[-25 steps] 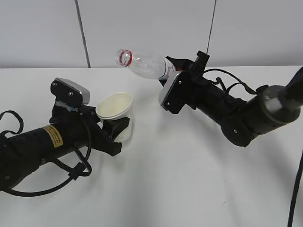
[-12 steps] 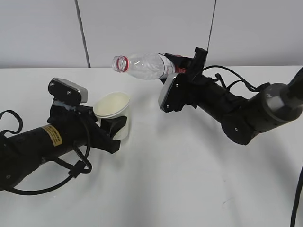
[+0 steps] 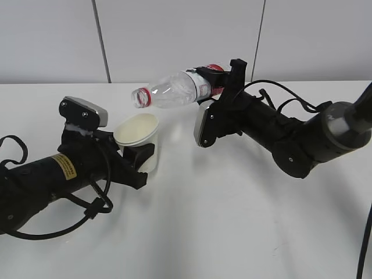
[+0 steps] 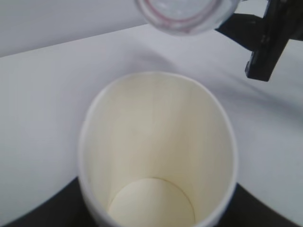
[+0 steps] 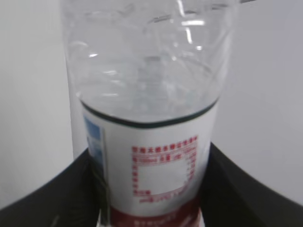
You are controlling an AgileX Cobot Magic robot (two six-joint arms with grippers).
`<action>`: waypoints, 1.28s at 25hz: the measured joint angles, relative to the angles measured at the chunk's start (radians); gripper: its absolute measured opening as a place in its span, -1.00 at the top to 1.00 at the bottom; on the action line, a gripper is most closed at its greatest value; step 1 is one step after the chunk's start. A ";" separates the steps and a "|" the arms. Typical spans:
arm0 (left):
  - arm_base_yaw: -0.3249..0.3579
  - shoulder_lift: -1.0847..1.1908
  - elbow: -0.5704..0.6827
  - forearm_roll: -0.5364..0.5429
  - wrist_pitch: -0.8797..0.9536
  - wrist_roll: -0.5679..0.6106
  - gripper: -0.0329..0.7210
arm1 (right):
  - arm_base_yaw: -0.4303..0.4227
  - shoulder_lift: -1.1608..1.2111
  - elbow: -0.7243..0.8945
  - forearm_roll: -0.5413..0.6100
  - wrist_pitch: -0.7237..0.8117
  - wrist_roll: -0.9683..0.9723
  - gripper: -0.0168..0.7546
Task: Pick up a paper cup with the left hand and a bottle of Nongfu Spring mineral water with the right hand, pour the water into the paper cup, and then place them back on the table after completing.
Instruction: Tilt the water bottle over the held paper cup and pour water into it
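My left hand, the yellow-labelled arm, has its gripper (image 3: 141, 160) shut on the white paper cup (image 3: 138, 139), held upright and slightly tilted above the table (image 3: 232, 221). The cup (image 4: 156, 151) looks empty inside in the left wrist view. My right gripper (image 3: 224, 81) is shut on the clear Nongfu Spring bottle (image 3: 177, 90), tipped past level with its uncapped, red-ringed mouth (image 3: 141, 97) pointing down-left, just above the cup's far rim. The mouth (image 4: 182, 14) shows at the top of the left wrist view. The right wrist view shows the label (image 5: 151, 175) between the fingers. No water stream is visible.
The white table runs back to a grey panelled wall (image 3: 174, 35). Black cables (image 3: 87, 212) loop beside the left arm and another cable (image 3: 363, 232) hangs at the right edge.
The right gripper has rolled and tipped the bottle further: its mouth dropped from above level down toward the cup's rim. The left arm and cup shifted slightly left and then held.
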 joint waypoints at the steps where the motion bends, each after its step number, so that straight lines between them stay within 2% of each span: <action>1: 0.000 0.000 0.000 0.001 0.005 0.000 -0.05 | 0.000 0.000 0.000 -0.001 0.000 -0.013 -0.10; 14: 0.000 0.000 0.000 0.007 0.065 0.001 -0.05 | 0.000 0.000 0.001 -0.006 0.000 -0.145 -0.10; 32: 0.000 0.000 0.000 -0.001 0.076 0.004 -0.05 | 0.000 -0.001 -0.004 0.018 -0.001 -0.185 -0.10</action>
